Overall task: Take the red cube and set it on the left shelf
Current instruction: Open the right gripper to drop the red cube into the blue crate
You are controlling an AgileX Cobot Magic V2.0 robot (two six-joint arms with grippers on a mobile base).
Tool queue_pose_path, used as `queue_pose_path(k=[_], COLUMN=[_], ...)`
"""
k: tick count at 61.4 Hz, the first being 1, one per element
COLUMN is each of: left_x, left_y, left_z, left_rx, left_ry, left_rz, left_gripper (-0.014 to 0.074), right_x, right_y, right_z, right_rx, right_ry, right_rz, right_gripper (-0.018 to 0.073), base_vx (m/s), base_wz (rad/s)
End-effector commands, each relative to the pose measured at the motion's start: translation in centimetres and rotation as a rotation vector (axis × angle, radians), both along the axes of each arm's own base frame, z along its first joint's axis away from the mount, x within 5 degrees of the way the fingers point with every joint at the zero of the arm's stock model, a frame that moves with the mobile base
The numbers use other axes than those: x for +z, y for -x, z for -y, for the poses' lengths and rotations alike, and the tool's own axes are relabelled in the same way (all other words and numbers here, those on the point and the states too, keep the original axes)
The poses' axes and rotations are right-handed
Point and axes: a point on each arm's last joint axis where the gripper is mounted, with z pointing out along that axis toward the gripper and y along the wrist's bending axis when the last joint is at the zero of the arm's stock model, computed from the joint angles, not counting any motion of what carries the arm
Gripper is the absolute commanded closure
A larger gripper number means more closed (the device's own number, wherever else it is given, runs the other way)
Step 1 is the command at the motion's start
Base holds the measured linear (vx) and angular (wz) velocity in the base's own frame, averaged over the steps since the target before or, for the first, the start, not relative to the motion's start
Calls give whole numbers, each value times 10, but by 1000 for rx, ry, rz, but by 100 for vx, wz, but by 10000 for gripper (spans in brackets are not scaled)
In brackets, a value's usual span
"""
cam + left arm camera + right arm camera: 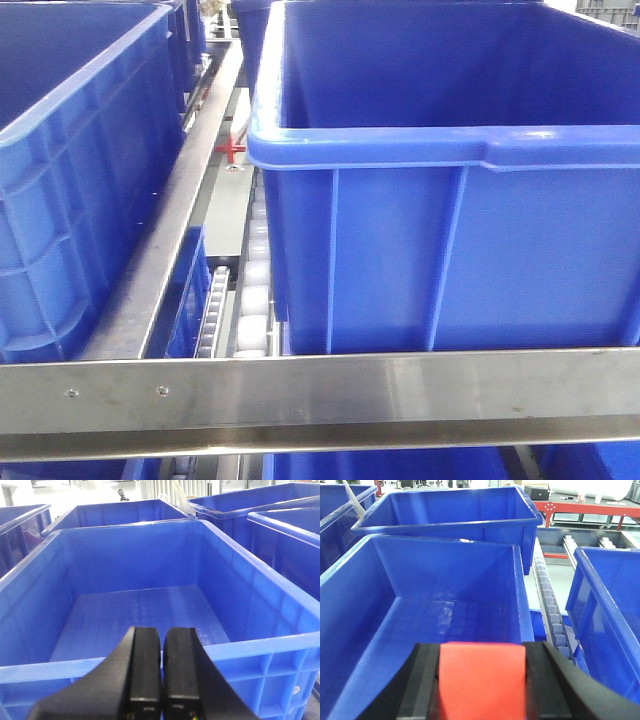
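Observation:
The red cube (482, 682) fills the bottom of the right wrist view, pinched between the black fingers (426, 680) of my right gripper (481, 647). It hangs in front of the inside of an open blue crate (420, 615). My left gripper (161, 632) is shut with nothing in it, its pads nearly touching above the near rim of another blue crate (140, 610). The left shelf shows in the front view as a steel rack with a flat screwed front rail (320, 385) and white roller tracks (255, 290). Neither gripper appears in the front view.
Large blue crates (450, 200) (70, 180) stand on the rack, with a narrow gap and a steel divider (170, 230) between them. More crates (455, 510) sit behind. A roller track (552, 610) runs right of the crate behind the cube.

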Motion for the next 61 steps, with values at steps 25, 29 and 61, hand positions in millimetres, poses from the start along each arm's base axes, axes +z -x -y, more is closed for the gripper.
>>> queue_pose_path(k=[25,29,61], left_x=[0,0,0], left_y=[-1,-1,-1], left_z=[-1,-1,-1], left_rx=[10,10,10], left_ry=[16,16,16], left_rz=[54,54,54], left_gripper=[491,491,491], right_x=[30,37,34], right_y=[-39,-58,-193], right_z=[-6,-8,-85], right_rx=[17,17,209], right_ry=[-5,-4,27], right_rz=[58,35,-141], right_gripper=[501,501,29], base_vx=[0,0,-1], base_wz=[0,0,-3])
